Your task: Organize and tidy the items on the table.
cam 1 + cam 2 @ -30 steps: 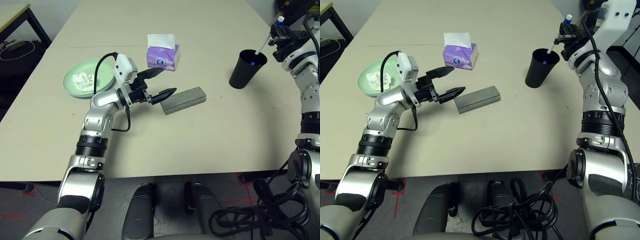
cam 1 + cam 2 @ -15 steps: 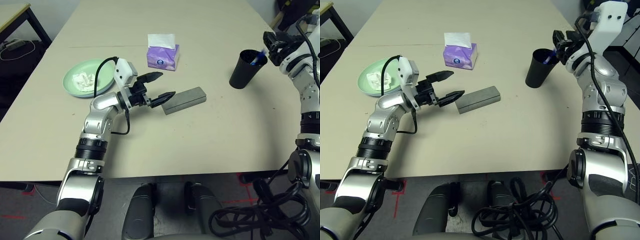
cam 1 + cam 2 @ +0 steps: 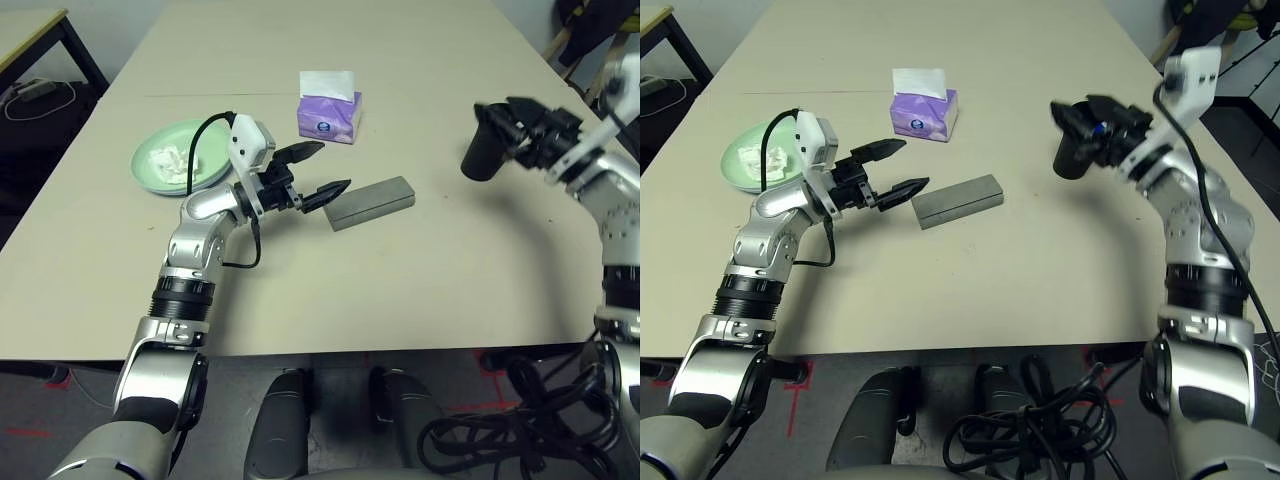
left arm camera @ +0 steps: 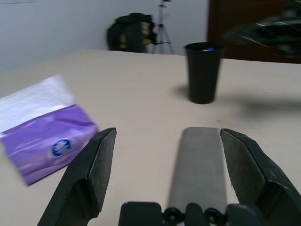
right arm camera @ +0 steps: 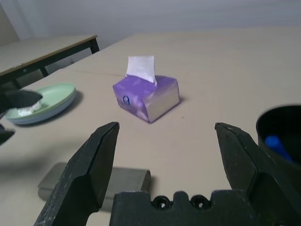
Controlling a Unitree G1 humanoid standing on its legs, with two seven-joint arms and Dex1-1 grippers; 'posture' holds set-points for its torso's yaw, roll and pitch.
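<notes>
My left gripper (image 3: pixel 335 165) is open, its fingertips just short of the near end of the grey oblong glasses case (image 3: pixel 372 202), which lies flat mid-table; the left wrist view shows the case (image 4: pixel 197 165) running between the open fingers. A pale green plate (image 3: pixel 170 165) stacked on a pale blue one holds crumpled white tissue (image 3: pixel 168 158) at the left. The black cup (image 3: pixel 1072 160) stands upright at the right with the blue-capped pen (image 5: pixel 275 143) inside. My right gripper (image 3: pixel 1085 106) hovers open over the cup's rim, holding nothing.
A purple tissue box (image 3: pixel 329 112) stands behind the case. The beige table (image 3: pixel 420 290) has bare room in front and far back. A smaller black-legged desk (image 3: pixel 30 25) is off the table's far left corner.
My right gripper opened and let go of the pen, which now sits in the cup. The right arm then swung down and leftward over the cup. The left arm barely moved.
</notes>
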